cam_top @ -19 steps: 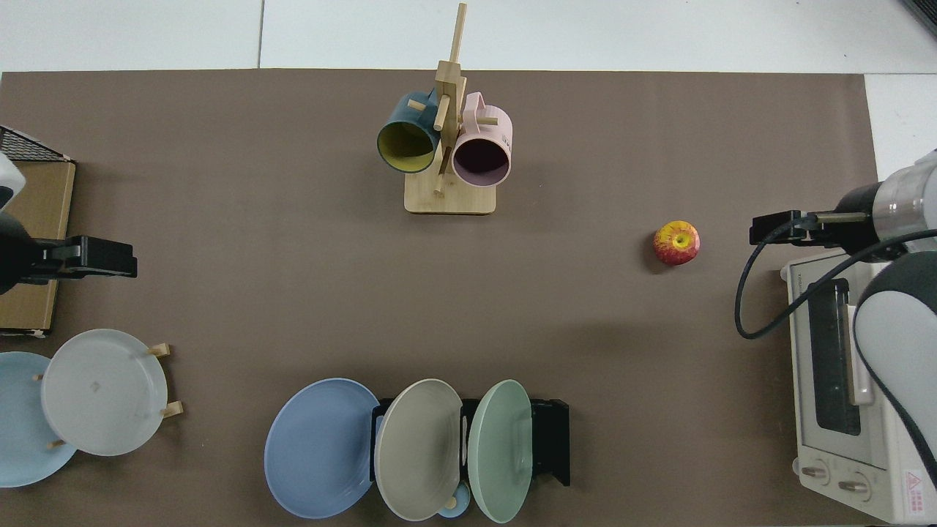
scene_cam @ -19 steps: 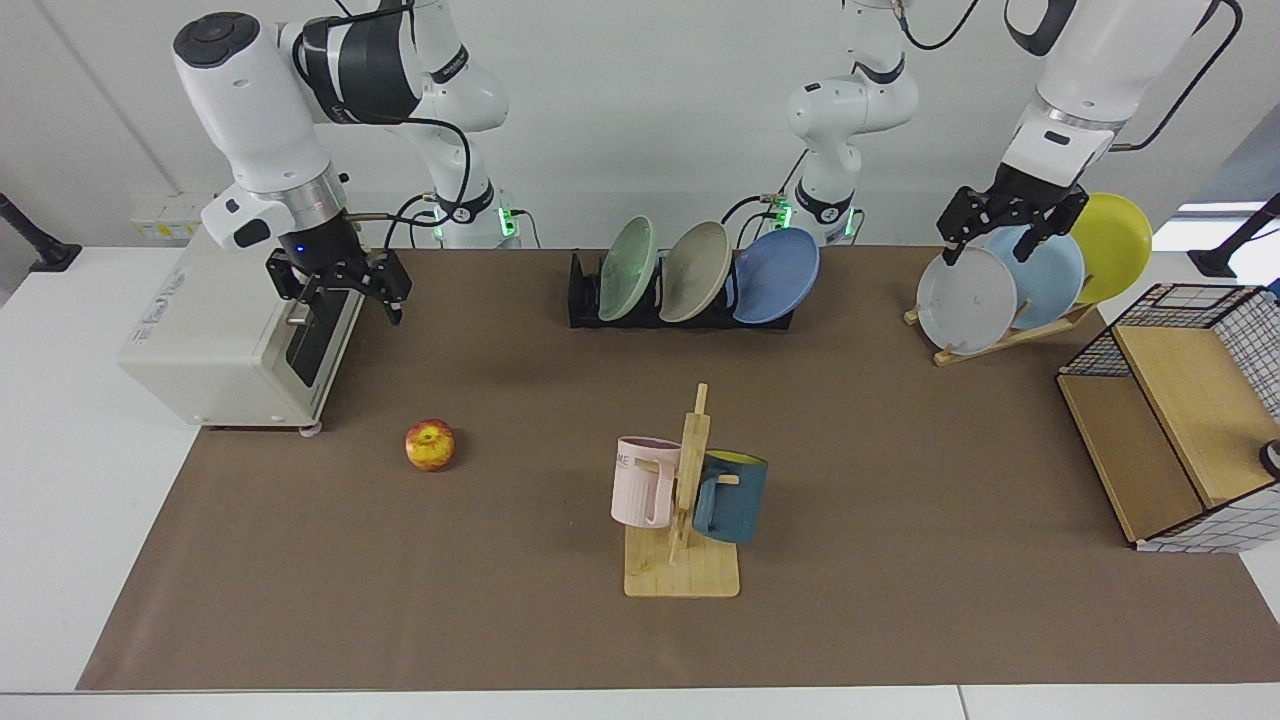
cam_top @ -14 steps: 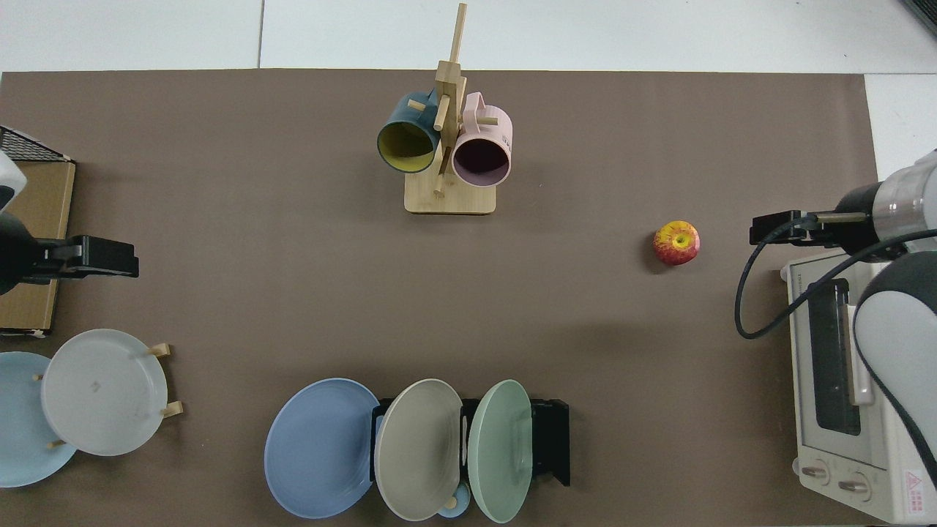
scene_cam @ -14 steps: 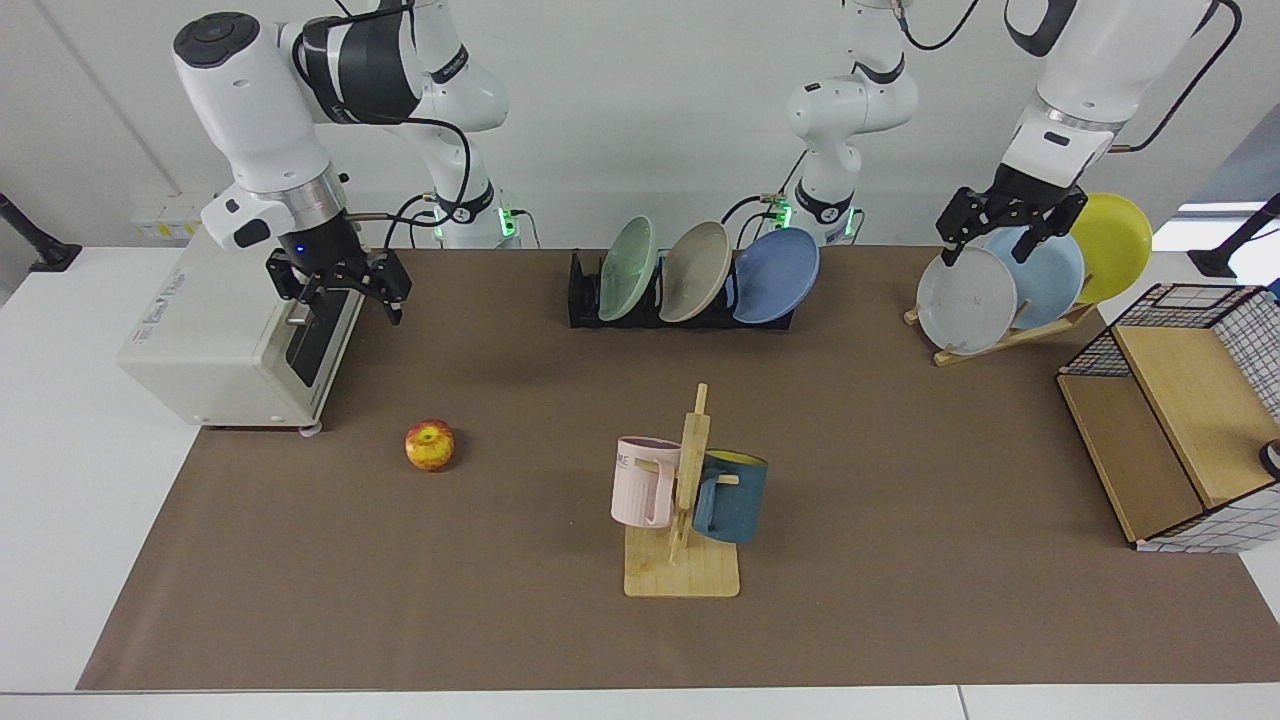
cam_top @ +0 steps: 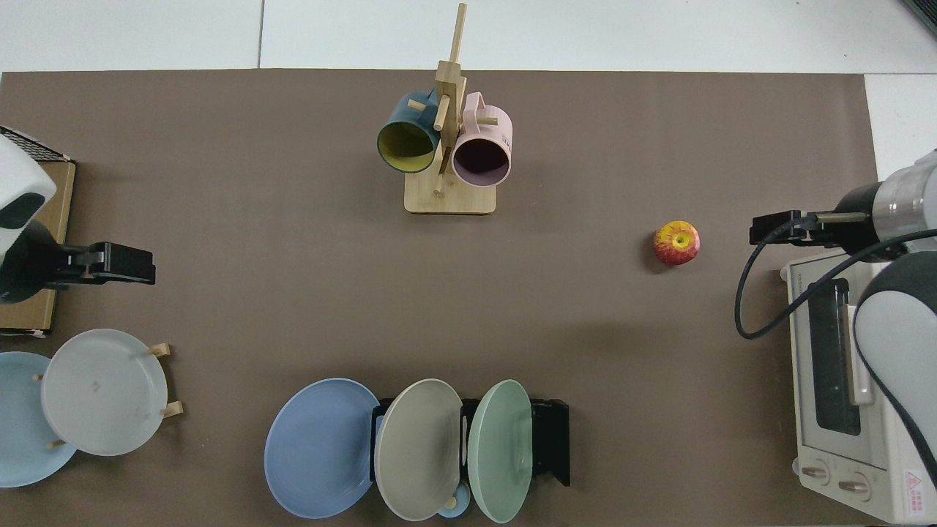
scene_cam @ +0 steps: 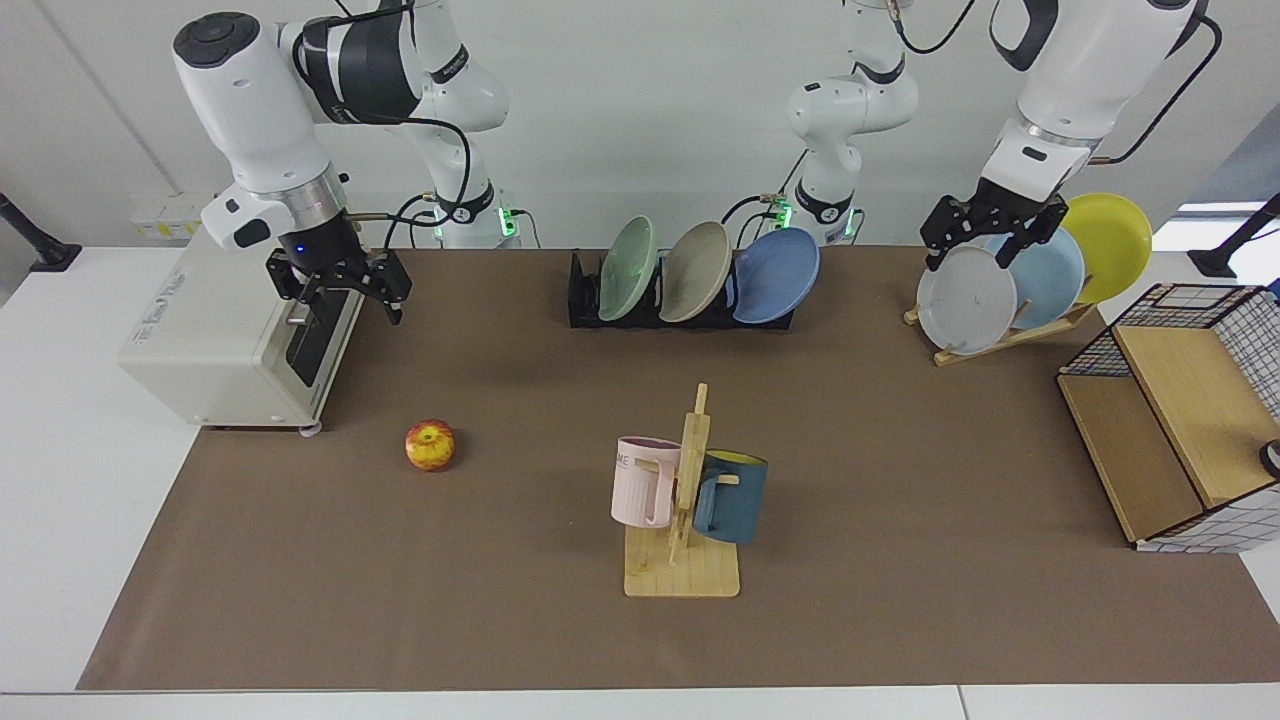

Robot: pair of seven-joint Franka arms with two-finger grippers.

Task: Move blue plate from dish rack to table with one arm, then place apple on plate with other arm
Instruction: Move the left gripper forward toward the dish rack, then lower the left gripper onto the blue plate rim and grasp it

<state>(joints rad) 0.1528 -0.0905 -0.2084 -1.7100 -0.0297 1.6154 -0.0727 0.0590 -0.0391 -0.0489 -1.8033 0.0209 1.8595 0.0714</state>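
1. Far left of the facing view: right pincer (scene_cam: 340, 290), fingers spread and empty, hanging in front of the toaster oven (scene_cam: 235, 340). Waiting, by the look of it.
2. Just below and to the right: apple (scene_cam: 430, 445) on the brown mat of the counter (scene_cam: 900, 480), well apart from any plate.
3. Centre, near edge: mug stand (scene_cam: 683, 520) with a pink and a dark blue mug. Not part of the job, but sitting in the open middle.
4. Centre, far edge: rack (scene_cam: 585, 295) holding three tilted plates; blue plate (scene_cam: 777, 275) in the end slot nearest the left arm, leaning outward.
5. Right: left pincer (scene_cam: 990, 240), fingers apart and empty, hovering above the grey plate on the wooden stand (scene_cam: 1000, 335), well away from the rack.
6. Step in hand, as judged: opening reach for the blue plate; nothing lifted yet.
7. Next move likely calls for carrying the left pincer across to the blue plate's upper rim, closing on it, lifting clear of the dividers.
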